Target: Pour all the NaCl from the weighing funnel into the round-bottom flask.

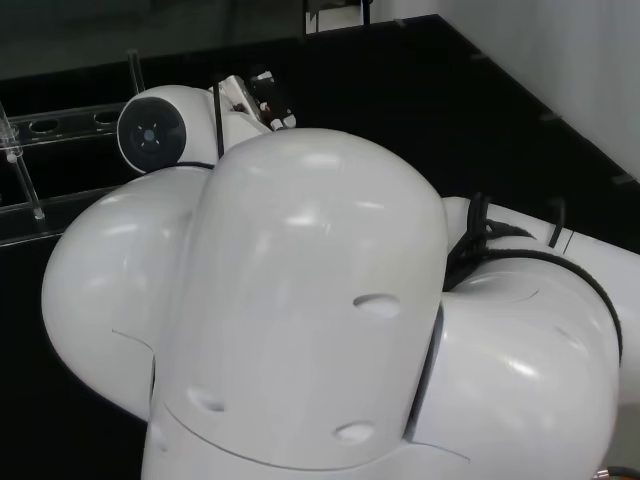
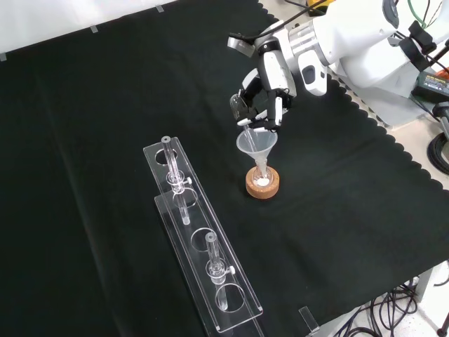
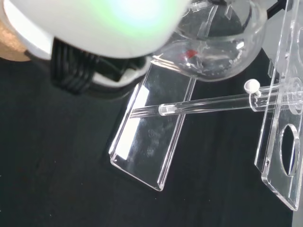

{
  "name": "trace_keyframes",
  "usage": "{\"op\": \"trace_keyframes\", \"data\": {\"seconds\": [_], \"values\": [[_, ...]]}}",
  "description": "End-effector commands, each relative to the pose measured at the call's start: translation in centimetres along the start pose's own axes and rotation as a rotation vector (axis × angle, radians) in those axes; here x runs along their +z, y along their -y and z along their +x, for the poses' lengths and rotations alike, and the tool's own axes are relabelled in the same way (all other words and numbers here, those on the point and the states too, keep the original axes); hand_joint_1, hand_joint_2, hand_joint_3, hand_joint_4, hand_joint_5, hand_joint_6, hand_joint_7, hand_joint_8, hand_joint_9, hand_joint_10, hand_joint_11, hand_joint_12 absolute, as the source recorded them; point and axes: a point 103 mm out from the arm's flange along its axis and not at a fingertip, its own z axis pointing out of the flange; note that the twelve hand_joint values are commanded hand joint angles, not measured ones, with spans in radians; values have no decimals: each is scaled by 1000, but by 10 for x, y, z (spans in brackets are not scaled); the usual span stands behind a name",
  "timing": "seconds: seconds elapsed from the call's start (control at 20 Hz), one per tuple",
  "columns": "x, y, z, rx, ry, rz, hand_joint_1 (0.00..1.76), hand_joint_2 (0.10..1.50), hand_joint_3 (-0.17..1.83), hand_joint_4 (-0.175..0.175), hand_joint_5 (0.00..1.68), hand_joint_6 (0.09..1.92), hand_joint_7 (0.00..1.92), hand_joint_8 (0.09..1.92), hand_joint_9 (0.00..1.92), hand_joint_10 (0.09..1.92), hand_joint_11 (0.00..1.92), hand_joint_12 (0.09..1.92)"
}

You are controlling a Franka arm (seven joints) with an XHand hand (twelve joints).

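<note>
In the front view the hand [image 2: 265, 98], fingers curled on the tilted weighing funnel [image 2: 247, 132], hangs just above the wide funnel [image 2: 257, 145]. That stands in the round-bottom flask [image 2: 262, 180] on its cork ring [image 2: 262, 186], directly below, so the salt should fall straight down.

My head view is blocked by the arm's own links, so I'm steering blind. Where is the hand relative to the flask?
Observer: In the front view the hand hangs just above a clear funnel seated in the flask, which stands on a cork ring.
Operator: Is it holding anything?
Observer: Yes. Its fingers are curled round a slim clear piece, apparently the weighing funnel, angled down into the clear funnel's mouth.
</note>
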Motion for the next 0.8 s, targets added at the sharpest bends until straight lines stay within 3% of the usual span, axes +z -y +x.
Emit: {"op": "trace_keyframes", "data": {"seconds": [0.05,0.45,0.8], "values": [[-1,1,0,-8,14,-4,1159,601,618,175,1590,87,1800,87,1342,140,258,1434],[-3,2,-1,-38,42,-11,1158,600,618,175,1590,87,1801,87,1343,139,257,1434],[-11,-6,0,-29,40,-29,1158,600,618,175,1590,87,1800,87,1343,138,256,1433]]}}
